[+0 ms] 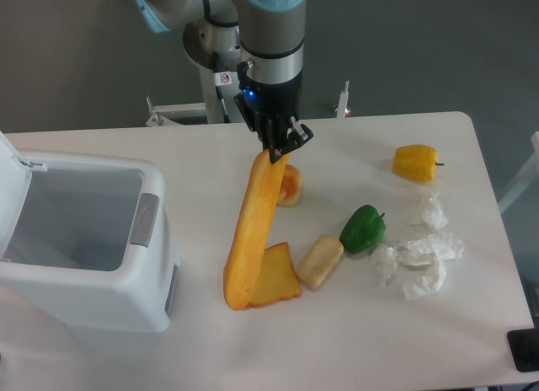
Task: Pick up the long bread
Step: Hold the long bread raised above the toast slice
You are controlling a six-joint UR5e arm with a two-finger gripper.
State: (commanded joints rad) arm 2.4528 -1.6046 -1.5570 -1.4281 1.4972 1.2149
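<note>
At far left sits an open white bin [84, 239]. Next comes the long bread [254, 231], hanging steeply from its upper end, its long axis running down and leftward so the lower tip overlaps the toast slice [276, 277] (whether that tip touches the tabletop [354, 340] cannot be told). The tool [276, 152] sits directly above that upper end, pinching it between its fingers. A straight rise would probably clear the low end. Further right lie a pale roll [320, 261] and a green pepper [363, 227].
</note>
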